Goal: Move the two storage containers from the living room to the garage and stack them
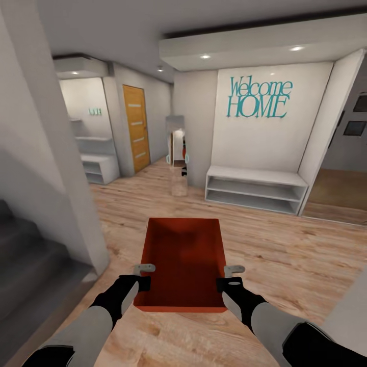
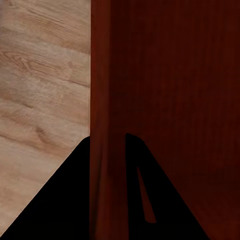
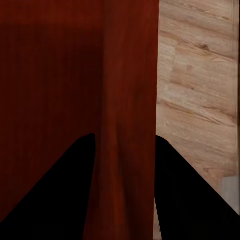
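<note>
Between our two arms, the left gripper (image 1: pixel 144 276) pinches the left wall of an orange-red storage container (image 1: pixel 184 261), and the right gripper (image 1: pixel 229 277) pinches its right wall; in each wrist view we see a dark finger on either side of the wall. We hold the bin level above the light wood-plank floor (image 1: pixel 285 250). Ahead stand a white shelf bench (image 1: pixel 255 189) beneath a teal "Welcome HOME" sign (image 1: pixel 259 98), and an orange-wood door (image 1: pixel 136 127) further left.
</note>
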